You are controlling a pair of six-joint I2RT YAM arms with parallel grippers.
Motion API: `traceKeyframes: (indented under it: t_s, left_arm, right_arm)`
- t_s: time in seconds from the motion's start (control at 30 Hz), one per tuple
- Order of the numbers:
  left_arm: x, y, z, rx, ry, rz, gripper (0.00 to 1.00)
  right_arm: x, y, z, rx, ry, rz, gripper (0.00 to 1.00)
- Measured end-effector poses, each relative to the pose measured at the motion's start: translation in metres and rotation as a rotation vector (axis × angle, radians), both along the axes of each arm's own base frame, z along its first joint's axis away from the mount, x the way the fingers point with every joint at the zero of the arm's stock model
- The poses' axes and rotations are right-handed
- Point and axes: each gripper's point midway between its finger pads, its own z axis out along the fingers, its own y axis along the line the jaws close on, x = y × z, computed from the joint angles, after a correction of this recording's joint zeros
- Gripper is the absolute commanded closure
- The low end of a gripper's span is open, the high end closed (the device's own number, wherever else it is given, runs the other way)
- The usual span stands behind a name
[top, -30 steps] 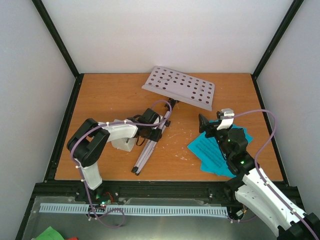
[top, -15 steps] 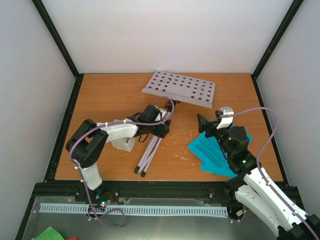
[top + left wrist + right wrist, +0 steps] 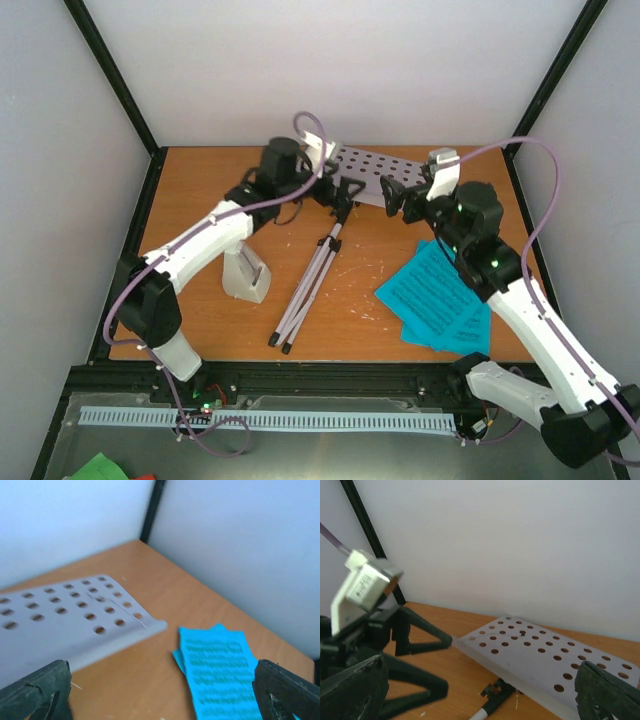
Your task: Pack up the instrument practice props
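Hanging over the far part of the desk, the left hand is released. Its wrist view shows its fingertips wide apart with nothing between them. The right hand is also spread and empty, facing the left one across the lilac music stand.

Top view only: the stand's legs lie folded together, running toward the near edge. The white metronome sits beside the left forearm. The cyan pages are fanned under the right arm.

Left wrist view: the perforated tray is tilted, with the pages just beyond its corner; their print is blurred.

Right wrist view: a black joint shows under the tray.

From above, the hands cover the tray's near edge, so contact cannot be told. The metronome's cover is not distinguishable.
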Motion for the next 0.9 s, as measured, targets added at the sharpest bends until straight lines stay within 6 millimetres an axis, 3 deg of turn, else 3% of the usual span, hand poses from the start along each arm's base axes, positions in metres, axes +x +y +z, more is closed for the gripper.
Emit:
traceKeyframes:
  t_s: [0.07, 0.17, 0.23, 0.3, 0.43, 0.5, 0.6, 0.77, 0.9]
  left_arm:
    - [0.017, 0.017, 0.021, -0.029, -0.024, 0.026, 0.01]
    - [0.052, 0.064, 0.042, -0.057, -0.041, 0.114, 0.0]
    - [0.074, 0.104, 0.049, -0.074, -0.039, 0.187, 0.0]
    - [0.091, 0.158, 0.053, -0.098, -0.021, 0.287, 0.01]
    - [0.094, 0.272, 0.048, -0.158, 0.002, 0.512, 0.01]
    - [0.083, 0.337, 0.034, -0.202, 0.009, 0.67, 0.01]
    - [0.063, 0.401, -0.001, -0.226, 0.016, 0.88, 0.01]
    - [0.02, 0.428, -0.075, -0.164, 0.005, 1.106, 0.01]
    - [-0.008, 0.437, -0.114, -0.109, -0.074, 1.196, 0.0]
  right_arm:
    - [0.011, 0.001, 0.009, -0.008, 0.014, -0.004, 0.0]
    - [0.032, -0.01, 0.009, -0.017, 0.05, -0.032, 0.0]
    - [0.044, -0.029, 0.0, -0.018, 0.083, -0.068, 0.0]
    - [0.055, -0.057, -0.011, -0.007, 0.118, -0.124, 0.0]
    - [0.065, -0.122, -0.037, 0.039, 0.165, -0.254, 0.0]
    - [0.063, -0.142, -0.057, 0.053, 0.183, -0.305, 0.0]
    - [0.056, -0.154, -0.09, 0.045, 0.192, -0.347, 0.0]
    - [0.045, -0.159, -0.152, 0.003, 0.185, -0.376, 0.0]
    - [0.038, -0.158, -0.185, -0.034, 0.129, -0.369, 0.0]
